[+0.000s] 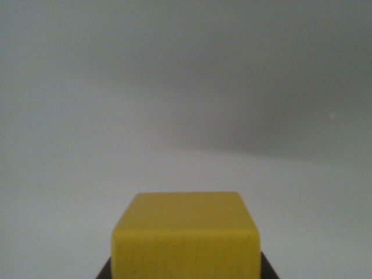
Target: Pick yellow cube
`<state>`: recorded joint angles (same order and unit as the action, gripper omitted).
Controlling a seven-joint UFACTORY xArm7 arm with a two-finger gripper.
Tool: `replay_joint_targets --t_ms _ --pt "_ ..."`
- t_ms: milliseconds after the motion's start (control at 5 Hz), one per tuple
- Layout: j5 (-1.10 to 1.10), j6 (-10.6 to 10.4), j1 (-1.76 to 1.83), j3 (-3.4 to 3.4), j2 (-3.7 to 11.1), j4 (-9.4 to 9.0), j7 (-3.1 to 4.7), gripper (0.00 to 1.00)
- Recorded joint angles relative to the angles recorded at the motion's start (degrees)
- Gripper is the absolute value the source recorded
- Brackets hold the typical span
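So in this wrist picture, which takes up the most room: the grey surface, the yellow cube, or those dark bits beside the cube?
1. Grey surface, nearly the whole picture.
2. Yellow cube, though it looks big partly because it sits close to the camera.
3. Dark bits, only slivers at the cube's bottom corners; possibly the claw, but too little shows to tell.

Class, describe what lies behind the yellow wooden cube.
Behind the yellow wooden cube only a plain grey surface shows. Whatever sits directly behind its lower body is covered.

Dark claw (186, 273) tips barely visible at bottom edge, state unclear.
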<state>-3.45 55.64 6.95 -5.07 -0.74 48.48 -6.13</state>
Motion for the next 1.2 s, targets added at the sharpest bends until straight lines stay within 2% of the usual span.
replay_joint_targets --t_ms 200,400,600,800,1000,1200 --pt "0.00 0.00 0.00 0.00 0.00 0.00 0.00 1.00" --pt "-0.01 2.66 -0.03 0.04 -1.06 1.60 -0.05 1.00" --pt "-0.01 2.66 -0.03 0.04 -1.06 1.60 -0.05 1.00" --pt "-0.02 5.36 -0.05 0.09 -2.14 3.22 -0.10 1.00" --pt "-0.02 5.36 -0.05 0.09 -2.14 3.22 -0.10 1.00" --pt "-0.04 8.07 -0.08 0.13 -3.23 4.85 -0.16 1.00"
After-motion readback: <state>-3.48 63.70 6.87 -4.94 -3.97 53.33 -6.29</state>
